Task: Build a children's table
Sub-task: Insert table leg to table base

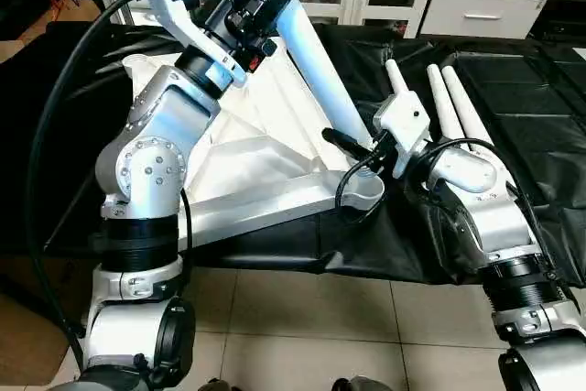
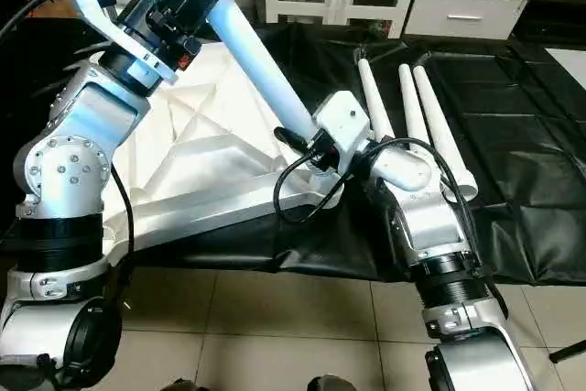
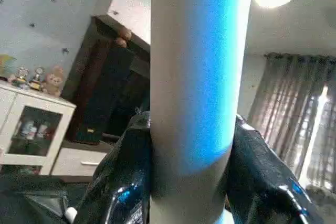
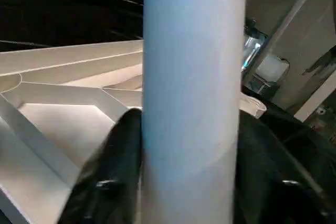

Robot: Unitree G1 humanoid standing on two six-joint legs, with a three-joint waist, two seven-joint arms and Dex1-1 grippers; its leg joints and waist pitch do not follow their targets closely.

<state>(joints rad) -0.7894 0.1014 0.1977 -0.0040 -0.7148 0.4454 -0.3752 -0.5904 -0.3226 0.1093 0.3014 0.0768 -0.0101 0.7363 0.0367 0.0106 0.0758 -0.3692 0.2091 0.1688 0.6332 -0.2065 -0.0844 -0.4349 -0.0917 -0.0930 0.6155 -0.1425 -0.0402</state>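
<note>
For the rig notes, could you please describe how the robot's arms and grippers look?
Both arms are silver metal with black joint bands. The left gripper and right gripper have glossy black fingers on white wrist housings; black cables loop alongside each arm.

White plastic rectangular tabletop [image 1: 275,148], underside up: plain white with raised ribs crossing in an X pattern; long tapered tubular leg [image 2: 256,61] held over it: white with a pale blue sheen; three further tapered tubular legs [image 2: 417,112]: plain white. Sheet [image 1: 513,107] beneath: glossy black, creased; floor tiles [image 1: 302,327]: beige with dark grout lines. Robot forearms [image 1: 151,148]: silver with black joints, black cables, black gripper fingers [image 3: 118,182].
</note>
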